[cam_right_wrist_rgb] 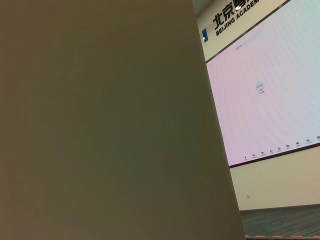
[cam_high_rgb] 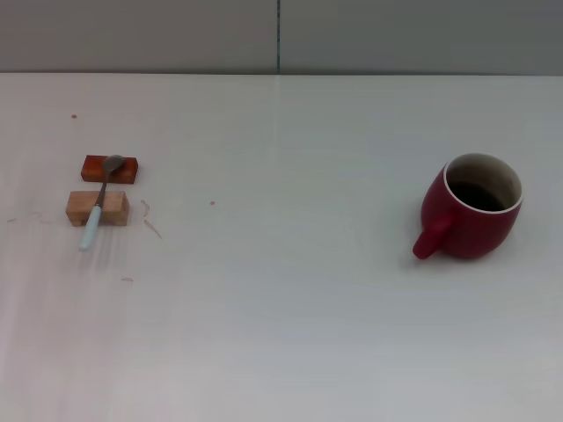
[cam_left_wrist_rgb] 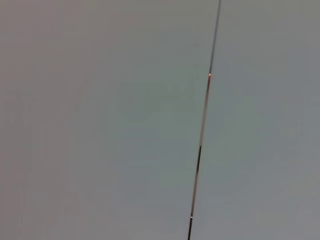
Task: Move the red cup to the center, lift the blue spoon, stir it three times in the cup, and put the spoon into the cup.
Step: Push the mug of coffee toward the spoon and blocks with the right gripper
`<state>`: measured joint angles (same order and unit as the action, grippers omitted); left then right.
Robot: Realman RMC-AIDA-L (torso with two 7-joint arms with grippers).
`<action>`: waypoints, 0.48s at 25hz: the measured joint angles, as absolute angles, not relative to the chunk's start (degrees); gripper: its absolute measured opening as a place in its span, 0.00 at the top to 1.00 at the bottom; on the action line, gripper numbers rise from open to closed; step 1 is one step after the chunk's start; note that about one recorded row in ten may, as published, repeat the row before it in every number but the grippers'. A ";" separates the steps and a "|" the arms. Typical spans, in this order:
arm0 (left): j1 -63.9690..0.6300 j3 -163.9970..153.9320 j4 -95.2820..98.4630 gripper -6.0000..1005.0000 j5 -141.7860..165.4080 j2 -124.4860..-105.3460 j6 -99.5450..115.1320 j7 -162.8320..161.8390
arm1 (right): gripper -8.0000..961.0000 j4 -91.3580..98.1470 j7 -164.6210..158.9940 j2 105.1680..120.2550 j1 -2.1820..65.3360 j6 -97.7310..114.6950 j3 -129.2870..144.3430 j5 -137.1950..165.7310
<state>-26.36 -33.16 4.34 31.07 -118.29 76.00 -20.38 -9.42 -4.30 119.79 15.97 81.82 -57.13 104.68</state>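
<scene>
The red cup [cam_high_rgb: 472,208] stands upright on the right side of the white table [cam_high_rgb: 281,308] in the head view, its loop handle pointing toward the near left and its dark inside showing. On the left side the blue spoon [cam_high_rgb: 98,209] lies across two small blocks: its grey bowl rests on the reddish block [cam_high_rgb: 112,168], its light blue handle crosses the pale wooden block [cam_high_rgb: 97,207]. Neither gripper nor either arm appears in any view. The left wrist view holds only a plain grey panel with a thin seam [cam_left_wrist_rgb: 202,130].
A grey wall [cam_high_rgb: 281,35] runs behind the table's far edge. The right wrist view faces a beige pillar [cam_right_wrist_rgb: 100,120] and a large lit screen [cam_right_wrist_rgb: 265,95] in the room beyond. Faint marks dot the tabletop near the blocks.
</scene>
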 joint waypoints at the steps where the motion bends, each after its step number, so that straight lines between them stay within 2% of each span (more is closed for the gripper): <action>1: -26.36 -33.15 4.32 0.16 31.09 -118.29 75.99 -20.38 | 0.59 -9.42 -4.30 119.79 15.97 81.82 -57.13 104.68; 4: -26.37 -33.13 4.30 0.16 31.14 -118.31 75.98 -20.38 | 0.59 -9.23 -4.31 119.79 15.89 81.63 -57.13 104.68; 12: -26.37 -33.13 4.30 0.16 31.16 -118.38 76.02 -20.38 | 0.81 -8.76 -0.96 119.77 15.94 80.54 -56.95 104.68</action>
